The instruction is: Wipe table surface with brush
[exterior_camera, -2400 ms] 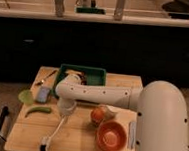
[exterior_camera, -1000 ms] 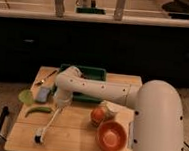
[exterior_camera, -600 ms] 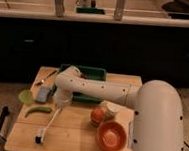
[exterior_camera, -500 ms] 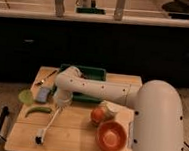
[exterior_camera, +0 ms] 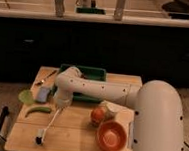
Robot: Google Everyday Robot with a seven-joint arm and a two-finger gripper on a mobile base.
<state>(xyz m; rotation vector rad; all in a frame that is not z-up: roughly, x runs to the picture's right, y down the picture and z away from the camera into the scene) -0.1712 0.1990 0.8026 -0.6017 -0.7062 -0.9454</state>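
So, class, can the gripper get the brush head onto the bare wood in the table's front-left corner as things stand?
Probably yes. The gripper, over the table surface left of centre, holds the brush, whose head sits near that corner; only the green pod lies nearby, farther back.

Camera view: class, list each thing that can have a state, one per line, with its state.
brush, tilted, head down on the table surface
gripper, at the brush handle's top, over the table surface's left part
orange bowl, upright, empty
green tray, partly hidden behind the arm
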